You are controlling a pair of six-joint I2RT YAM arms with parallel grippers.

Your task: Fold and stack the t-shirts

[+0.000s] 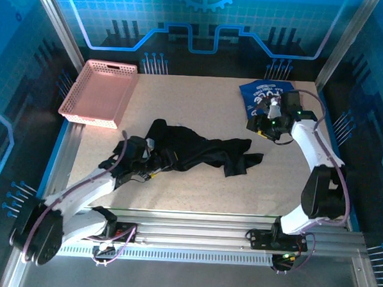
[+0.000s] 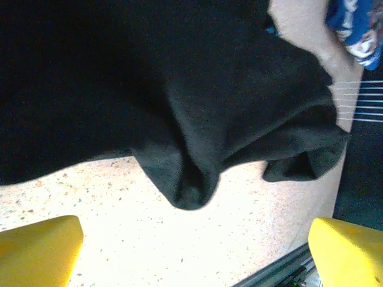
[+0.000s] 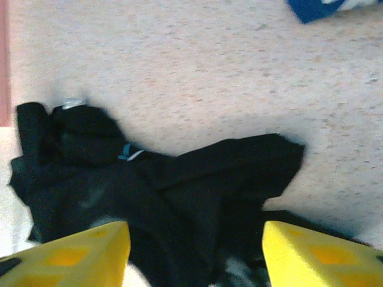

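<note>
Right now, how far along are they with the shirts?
Early on. The blue shirt lies as a compact patch at the back right, possibly already folded. The black shirt is crumpled mid-table. The left gripper is open beside its edge, and the right gripper is open too, holding nothing. Still to do: fold the black one, then stack both.

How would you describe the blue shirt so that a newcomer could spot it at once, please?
Start at the table and look to its far right corner. The blue shirt lies there, flat. It alone carries white lettering; the other shirt, mid-table, is plain black.
</note>
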